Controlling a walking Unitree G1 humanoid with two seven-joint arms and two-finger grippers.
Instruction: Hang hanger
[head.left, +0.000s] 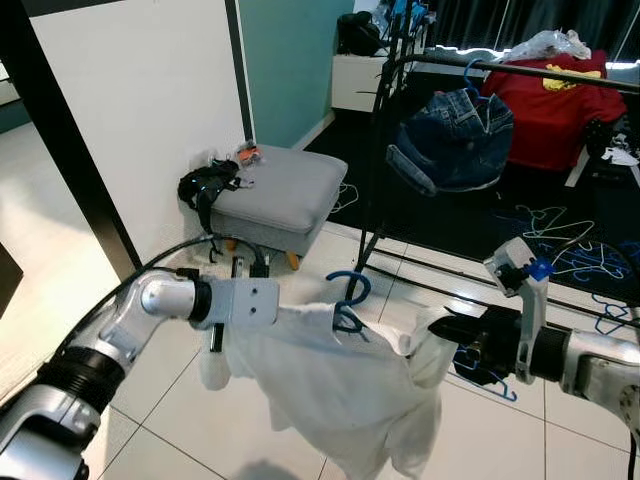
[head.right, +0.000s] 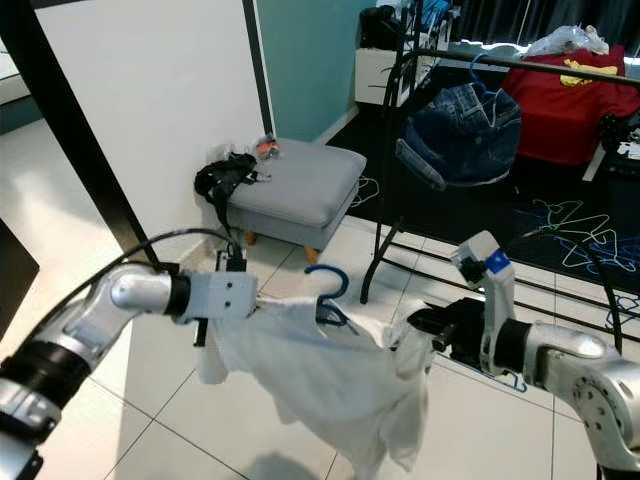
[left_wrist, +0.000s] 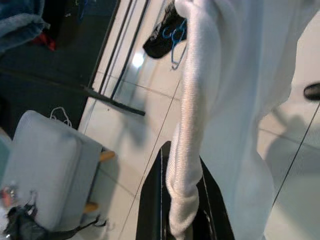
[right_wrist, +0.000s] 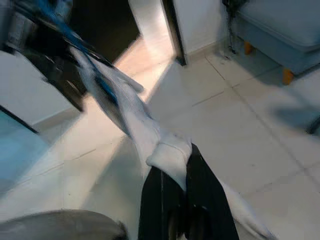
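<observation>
White tiled floor (head.left: 200, 400), grey footstool (head.left: 285, 185)

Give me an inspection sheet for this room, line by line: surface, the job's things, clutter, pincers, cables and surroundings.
Surface: pale tiled floor, dark carpet beyond the rack.
Job's things: white garment on a blue hanger, stretched between both arms; black clothes rack ahead, already carrying a denim jacket; red cloth draped over furniture behind it.
Clutter: spare hangers scattered on the carpet; black strap bundle on the grey footstool.
Pincers: left pincer shut on a fold of the garment; right pincer shut on its other end.
Cables: black cable looping along the left arm.
Surroundings: white wall panel, teal wall behind.
</observation>
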